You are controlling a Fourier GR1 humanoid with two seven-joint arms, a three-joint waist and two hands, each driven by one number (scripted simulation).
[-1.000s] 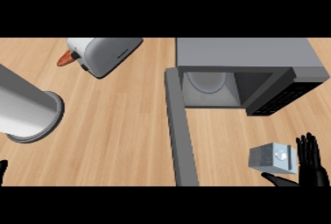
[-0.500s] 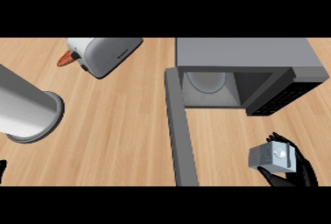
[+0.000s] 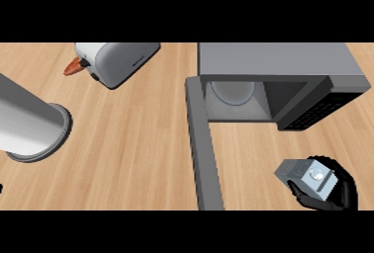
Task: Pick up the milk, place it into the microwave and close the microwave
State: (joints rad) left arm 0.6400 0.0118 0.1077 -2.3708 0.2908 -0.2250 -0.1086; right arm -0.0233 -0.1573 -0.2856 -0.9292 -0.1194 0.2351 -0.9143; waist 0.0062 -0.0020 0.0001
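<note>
You look steeply down on a wooden counter (image 3: 131, 163). At its near right corner, your right hand (image 3: 323, 201) is curled round the milk (image 3: 309, 175), a small grey carton, with fingers wrapped under and beside it. At the near left edge only a sliver of your left hand (image 3: 1, 188) shows, so you cannot tell its state. The microwave door (image 3: 203, 148) stands open, reaching toward you. A grey cylinder (image 3: 29, 123) sits at the left edge. The microwave (image 3: 277, 59) at the far right holds only its round glass plate (image 3: 234, 91). A toaster (image 3: 116, 62) lies at the far edge.

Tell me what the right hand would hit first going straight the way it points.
Curled round the milk, the right hand points up the view. It would probably first meet the control panel of the microwave, though height is unclear.
</note>
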